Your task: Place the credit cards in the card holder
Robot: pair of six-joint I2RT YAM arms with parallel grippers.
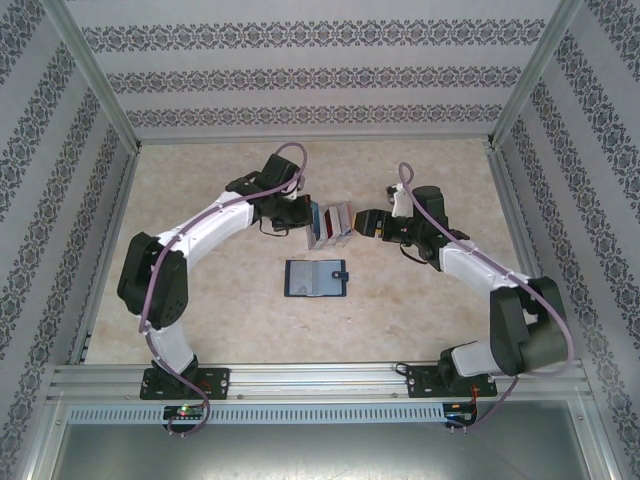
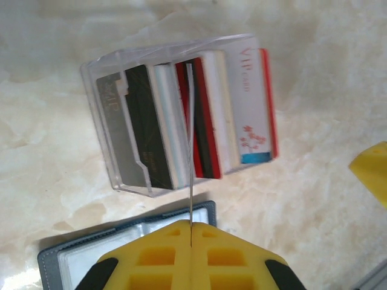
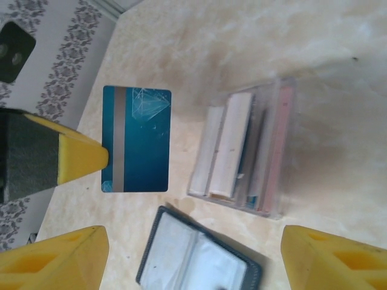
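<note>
My left gripper is shut on one teal-blue credit card with a grey stripe. The left wrist view shows that card edge-on, lifted above the other credit cards. Those stand on edge in a clear rack, in dark, white and red tones. The navy card holder lies open on the table just in front of the rack, its clear sleeves facing up. To the right of the rack, my right gripper hangs open above the table with nothing between its fingers.
The rack stands mid-table between my left gripper and my right gripper. Patterned walls and metal rails enclose the beige marbled tabletop. Bare table lies in front of the card holder.
</note>
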